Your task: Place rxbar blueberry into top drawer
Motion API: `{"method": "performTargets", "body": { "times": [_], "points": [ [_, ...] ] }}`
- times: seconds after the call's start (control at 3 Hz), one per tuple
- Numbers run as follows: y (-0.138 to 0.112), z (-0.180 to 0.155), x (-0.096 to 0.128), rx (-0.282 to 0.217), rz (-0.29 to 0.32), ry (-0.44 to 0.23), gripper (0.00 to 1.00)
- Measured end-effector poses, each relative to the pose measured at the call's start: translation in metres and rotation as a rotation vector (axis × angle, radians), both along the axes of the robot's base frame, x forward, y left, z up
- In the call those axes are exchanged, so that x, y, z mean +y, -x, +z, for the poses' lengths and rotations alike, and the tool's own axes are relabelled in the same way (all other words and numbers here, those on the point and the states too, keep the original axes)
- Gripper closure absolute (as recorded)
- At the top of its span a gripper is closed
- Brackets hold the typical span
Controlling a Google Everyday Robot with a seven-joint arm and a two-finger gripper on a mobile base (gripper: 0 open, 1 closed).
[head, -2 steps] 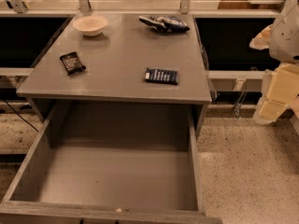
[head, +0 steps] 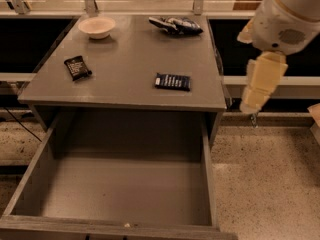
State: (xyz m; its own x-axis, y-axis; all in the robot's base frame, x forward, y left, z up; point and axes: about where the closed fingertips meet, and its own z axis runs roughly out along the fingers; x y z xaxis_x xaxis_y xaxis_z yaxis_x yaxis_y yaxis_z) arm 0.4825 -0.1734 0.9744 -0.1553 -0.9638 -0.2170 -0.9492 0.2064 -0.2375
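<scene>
On the left of the grey desk (head: 125,49) a black-wrapped snack bar (head: 77,67) lies flat, with a pale bowl (head: 97,27) farther back. Below the near edge, the top drawer (head: 207,169) stands pulled out, its flat bottom bare between thick side walls. The rxbar blueberry (head: 172,81) lies flat on the desk, right of centre and near the front edge. Its long axis runs left to right, with bare surface all around it. A blue-and-white chip bag (head: 175,25) lies at the far edge. The gripper (head: 252,105) hangs past the desk's right edge, over the floor and well apart from the bar. It touches nothing, and I cannot tell whether it is open or closed.
</scene>
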Motion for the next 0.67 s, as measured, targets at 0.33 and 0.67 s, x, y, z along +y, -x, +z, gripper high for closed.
{"method": "performTargets", "body": {
  "times": [0.33,0.67],
  "points": [
    [-0.0301,-0.0044,0.0318,0.007,0.048,-0.015,0.0],
    [-0.0301,-0.0044,0.0318,0.007,0.048,-0.015,0.0]
  ]
}}
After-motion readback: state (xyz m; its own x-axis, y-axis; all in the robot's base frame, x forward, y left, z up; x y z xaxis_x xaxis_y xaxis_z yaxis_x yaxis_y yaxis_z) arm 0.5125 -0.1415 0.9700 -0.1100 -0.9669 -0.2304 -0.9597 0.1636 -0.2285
